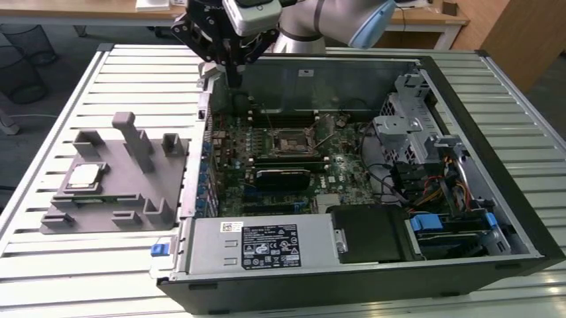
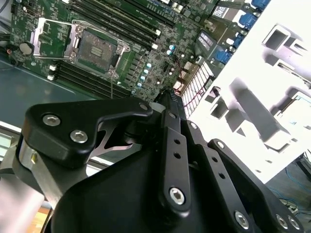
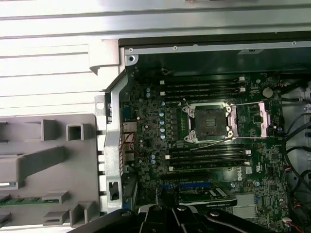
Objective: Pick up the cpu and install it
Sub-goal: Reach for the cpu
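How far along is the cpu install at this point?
Done: the socket stands open and empty. In hand: nothing; the gripper is shut, hovering above the case's edge. Left: the cpu lies on the grey holder beside the case, not yet picked up or installed.

Soft, even daylight is falling across the slatted table in the exterior view, while the computer case interior is sitting in shade. In the second wrist view the grey fixture is glaring white and the gripper is looming dark.
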You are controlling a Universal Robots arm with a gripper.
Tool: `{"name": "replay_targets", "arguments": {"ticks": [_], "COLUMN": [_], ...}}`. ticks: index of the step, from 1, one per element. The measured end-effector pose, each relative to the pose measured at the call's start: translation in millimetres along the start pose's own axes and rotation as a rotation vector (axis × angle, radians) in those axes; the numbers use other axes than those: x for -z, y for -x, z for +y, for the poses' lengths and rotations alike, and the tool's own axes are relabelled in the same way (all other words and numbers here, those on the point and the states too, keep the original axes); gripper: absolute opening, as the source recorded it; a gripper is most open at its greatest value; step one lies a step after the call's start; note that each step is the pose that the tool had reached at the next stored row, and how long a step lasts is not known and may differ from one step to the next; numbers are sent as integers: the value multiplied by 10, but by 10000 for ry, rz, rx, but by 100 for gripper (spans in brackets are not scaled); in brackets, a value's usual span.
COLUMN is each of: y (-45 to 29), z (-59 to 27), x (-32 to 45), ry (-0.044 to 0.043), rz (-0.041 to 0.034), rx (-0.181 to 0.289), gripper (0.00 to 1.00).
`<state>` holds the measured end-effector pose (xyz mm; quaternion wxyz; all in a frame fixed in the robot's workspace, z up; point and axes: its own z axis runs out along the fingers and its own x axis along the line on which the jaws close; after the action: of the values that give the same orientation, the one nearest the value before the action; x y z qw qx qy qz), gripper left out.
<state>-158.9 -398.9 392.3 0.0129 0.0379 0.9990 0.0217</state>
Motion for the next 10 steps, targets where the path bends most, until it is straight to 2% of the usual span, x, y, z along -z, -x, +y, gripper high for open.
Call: {"name": "replay_targets", "arguments": {"ticks": [10], "y": [-70], "z": [-5], "x": [-1], "ry": [-1], "rz": [0], "rx": [0], "gripper": [11]}}
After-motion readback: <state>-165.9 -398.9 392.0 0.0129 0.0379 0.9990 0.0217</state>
